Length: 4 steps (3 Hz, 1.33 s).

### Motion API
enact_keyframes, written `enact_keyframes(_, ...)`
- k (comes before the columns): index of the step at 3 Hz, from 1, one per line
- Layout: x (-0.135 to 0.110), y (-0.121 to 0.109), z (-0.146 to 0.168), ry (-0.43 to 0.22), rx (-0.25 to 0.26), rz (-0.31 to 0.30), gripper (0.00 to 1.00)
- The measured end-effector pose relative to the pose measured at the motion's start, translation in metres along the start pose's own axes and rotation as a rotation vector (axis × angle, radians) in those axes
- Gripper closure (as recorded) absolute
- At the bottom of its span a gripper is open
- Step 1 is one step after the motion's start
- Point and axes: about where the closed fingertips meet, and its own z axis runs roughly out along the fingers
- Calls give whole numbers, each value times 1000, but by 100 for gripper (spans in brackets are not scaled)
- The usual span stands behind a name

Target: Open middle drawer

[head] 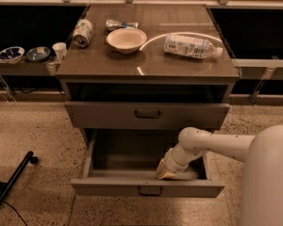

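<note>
The middle drawer (108,188) is a grey metal drawer with a low front panel and a small dark loop handle (150,190). It stands pulled well out of the cabinet and its grey box interior shows. My gripper (166,173) reaches down into this drawer from the right. It sits just behind the inner side of the front panel, right of the handle. My white arm (212,145) crosses the drawer's right side.
Above it, another grey drawer (99,116) sticks out slightly with a dark gap over it. On the cabinet top lie a white bowl (126,39), a plastic bottle (191,46), a can (82,32) and a packet (120,24). A black leg (12,182) lies on the floor at left.
</note>
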Motion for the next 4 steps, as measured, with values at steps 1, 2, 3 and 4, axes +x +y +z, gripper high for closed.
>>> enact_keyframes(1,-1,29,-4,-4,-52,-10,100)
enact_keyframes(2,1,45,-7,-8,-82,4,100)
enact_keyframes(3,3,67,-19,-56,-108,27,100)
enact_keyframes(4,-6,71,-48,-159,-30,14,100)
